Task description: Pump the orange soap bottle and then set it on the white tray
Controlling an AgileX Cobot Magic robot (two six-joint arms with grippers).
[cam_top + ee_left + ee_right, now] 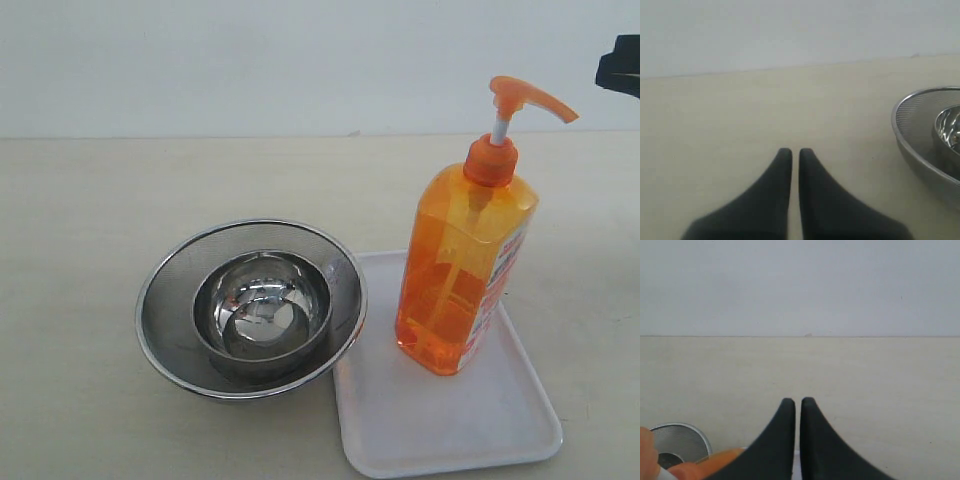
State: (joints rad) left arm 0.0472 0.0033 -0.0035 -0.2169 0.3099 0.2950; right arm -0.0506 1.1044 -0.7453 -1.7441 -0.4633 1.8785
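Though bottle (462,280) occupies tray (450,440), front lies bare.

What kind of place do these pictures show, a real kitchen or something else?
Probably a test bench set up with kitchen things, not a real kitchen: a beige table against a plain white wall, with a soap bottle on a white tray and a steel strainer holding a bowl.

Wall (250,60): plain, pale grey-white, unmarked.
Tabletop (90,190): matte cream-beige, smooth; meets the wall along a straight horizontal seam.
Light: soft, even, diffuse; shadows faint.
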